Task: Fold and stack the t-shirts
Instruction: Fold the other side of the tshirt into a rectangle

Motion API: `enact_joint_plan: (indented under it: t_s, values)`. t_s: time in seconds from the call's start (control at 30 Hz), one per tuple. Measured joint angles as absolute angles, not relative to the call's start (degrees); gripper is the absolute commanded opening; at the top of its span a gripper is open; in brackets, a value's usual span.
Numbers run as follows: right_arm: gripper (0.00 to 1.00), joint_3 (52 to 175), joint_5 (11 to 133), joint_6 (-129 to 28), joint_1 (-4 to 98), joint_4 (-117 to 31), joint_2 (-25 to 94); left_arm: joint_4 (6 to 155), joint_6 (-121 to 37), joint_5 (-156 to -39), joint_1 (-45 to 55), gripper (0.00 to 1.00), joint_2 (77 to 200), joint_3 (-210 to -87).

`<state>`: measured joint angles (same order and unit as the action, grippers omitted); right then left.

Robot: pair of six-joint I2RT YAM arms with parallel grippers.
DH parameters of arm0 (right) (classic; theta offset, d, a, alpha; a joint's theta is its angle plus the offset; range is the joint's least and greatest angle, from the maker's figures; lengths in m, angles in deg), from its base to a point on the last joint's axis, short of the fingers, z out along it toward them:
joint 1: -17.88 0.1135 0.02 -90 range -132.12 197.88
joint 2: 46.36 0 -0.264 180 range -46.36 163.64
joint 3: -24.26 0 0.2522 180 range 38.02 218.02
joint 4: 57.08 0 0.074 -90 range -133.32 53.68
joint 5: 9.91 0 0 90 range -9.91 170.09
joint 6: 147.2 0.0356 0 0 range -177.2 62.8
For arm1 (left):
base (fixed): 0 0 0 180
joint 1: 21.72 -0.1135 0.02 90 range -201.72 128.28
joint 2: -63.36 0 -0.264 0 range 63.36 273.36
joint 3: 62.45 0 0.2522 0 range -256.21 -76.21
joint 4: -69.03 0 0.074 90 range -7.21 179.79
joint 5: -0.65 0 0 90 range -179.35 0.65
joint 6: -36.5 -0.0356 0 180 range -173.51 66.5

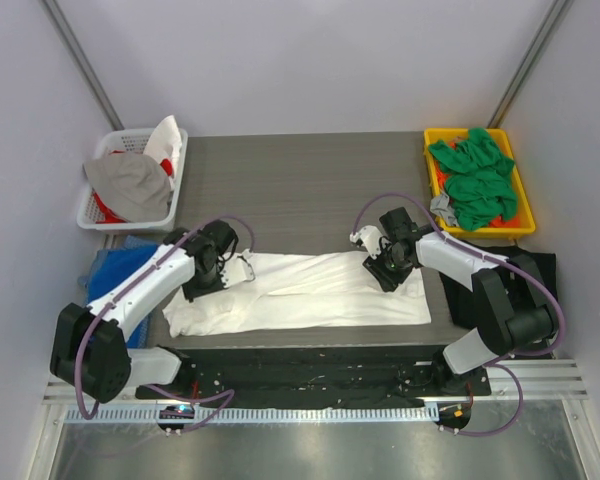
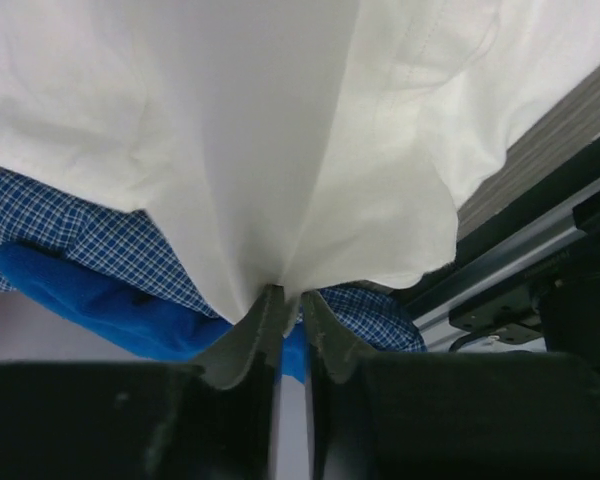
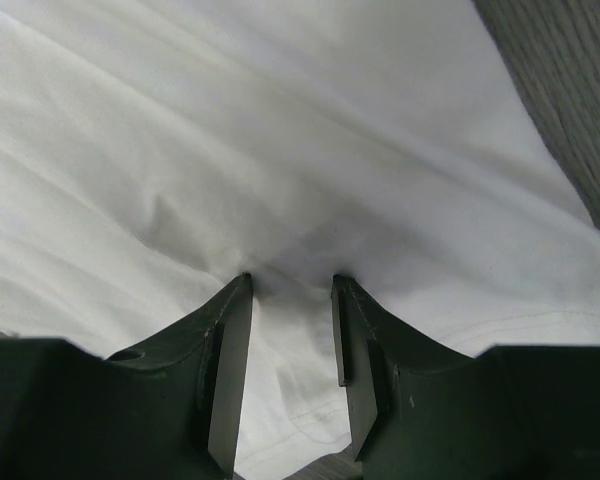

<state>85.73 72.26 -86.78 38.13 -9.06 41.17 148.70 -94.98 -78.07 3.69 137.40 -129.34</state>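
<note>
T-shirt [image 1: 310,292] spread across table [image 1: 300,190] front — basket [image 1: 120,222] behind left, tray [image 1: 500,232] behind right.

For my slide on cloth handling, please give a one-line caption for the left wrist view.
Left gripper shut on a fold of the soft white cloth t-shirt, above a blue checked cloth.

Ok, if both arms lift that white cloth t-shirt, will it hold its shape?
Probably not. The white cloth t-shirt fans into soft folds from the pinch of the left gripper, so it should droop between grips. It puckers at the right gripper, so pushing would likely bunch it rather than slide it.
</note>
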Motion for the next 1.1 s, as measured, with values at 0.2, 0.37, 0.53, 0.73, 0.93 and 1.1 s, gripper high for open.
enact_joint_plan:
  t_s: [0.2, 0.37, 0.53, 0.73, 0.93, 1.1]
  values:
    - [0.44, 85.73, 72.26, -86.78, 38.16, -9.04, 41.17, 143.96, -96.11, -73.30, 3.65, 0.54, 135.63, -126.52]
    - [0.44, 85.73, 72.26, -86.78, 38.13, -9.04, 41.17, 141.29, -95.96, -72.80, 3.41, 0.59, 131.78, -127.61]
    - [0.44, 85.73, 72.26, -86.78, 38.16, -9.04, 41.17, 141.99, -95.33, -77.43, 3.36, 0.57, 131.10, -132.09]
    - [0.44, 85.86, 72.26, -86.78, 38.16, -8.91, 41.28, 145.55, -94.37, -88.21, 3.34, 0.51, 135.32, -132.59]
    - [0.44, 86.03, 72.26, -86.78, 38.16, -8.77, 41.47, 146.49, -94.26, -96.08, 3.65, 0.50, 136.31, -130.26]
    - [0.44, 86.25, 72.26, -86.78, 38.16, -8.56, 41.72, 146.16, -94.02, -98.92, 3.71, 0.49, 137.09, -129.23]
